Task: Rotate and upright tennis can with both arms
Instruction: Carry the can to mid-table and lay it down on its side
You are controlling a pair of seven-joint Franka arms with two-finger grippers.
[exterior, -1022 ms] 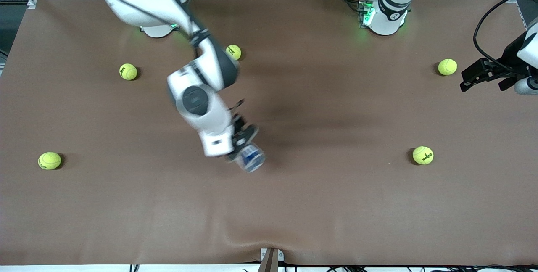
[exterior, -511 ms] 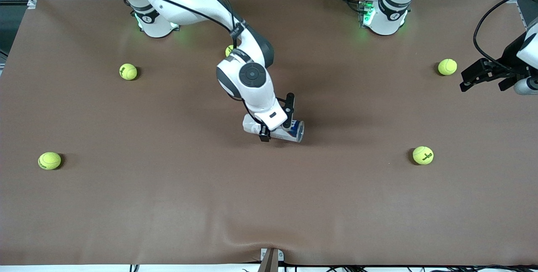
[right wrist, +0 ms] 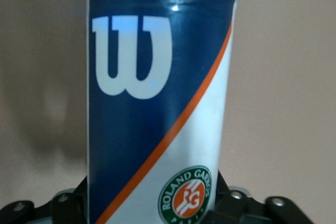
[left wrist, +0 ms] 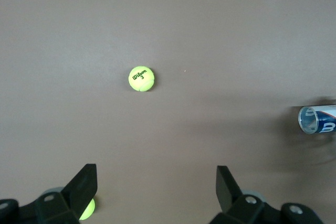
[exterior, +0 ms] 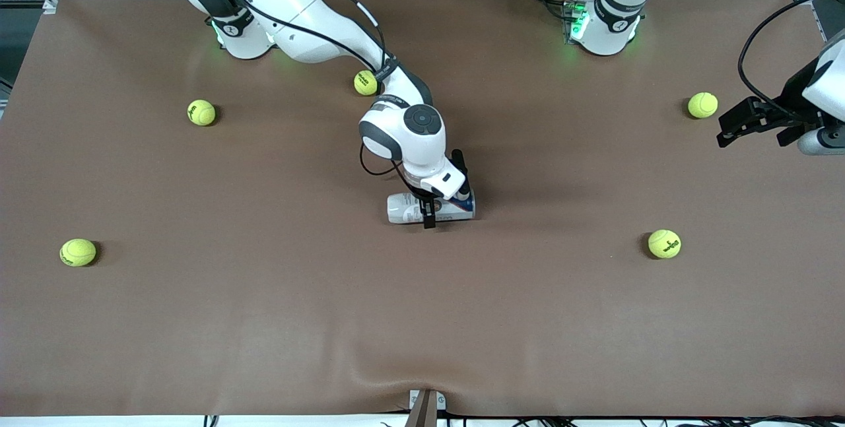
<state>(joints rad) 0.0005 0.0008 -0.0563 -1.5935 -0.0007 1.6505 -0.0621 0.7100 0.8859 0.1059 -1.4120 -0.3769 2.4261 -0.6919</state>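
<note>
The tennis can [exterior: 400,208] lies on its side at the middle of the brown table, its open silvery end toward the left arm's end. My right gripper [exterior: 445,197] is shut on it from above, one black finger on each flank. In the right wrist view the tennis can [right wrist: 157,103] fills the frame, blue and white with an orange stripe, inside the right gripper [right wrist: 155,203]. Over the table's end by the left arm, my left gripper [exterior: 733,125] hangs open and holds nothing. The left gripper [left wrist: 156,182] looks down on two tennis balls on the cloth, with the tennis can [left wrist: 317,119] at the frame's edge.
Several yellow-green tennis balls lie scattered: one [exterior: 365,82] beside the right arm's forearm, one [exterior: 702,105] close to the left gripper, one [exterior: 664,243] nearer the camera, others [exterior: 201,112] [exterior: 78,252] toward the right arm's end. A ball [left wrist: 141,78] sits below the left gripper.
The right arm swung toward the left arm's end carrying the can, turning it from end-on to lying lengthwise and bringing it down. The left gripper shifted slightly.
</note>
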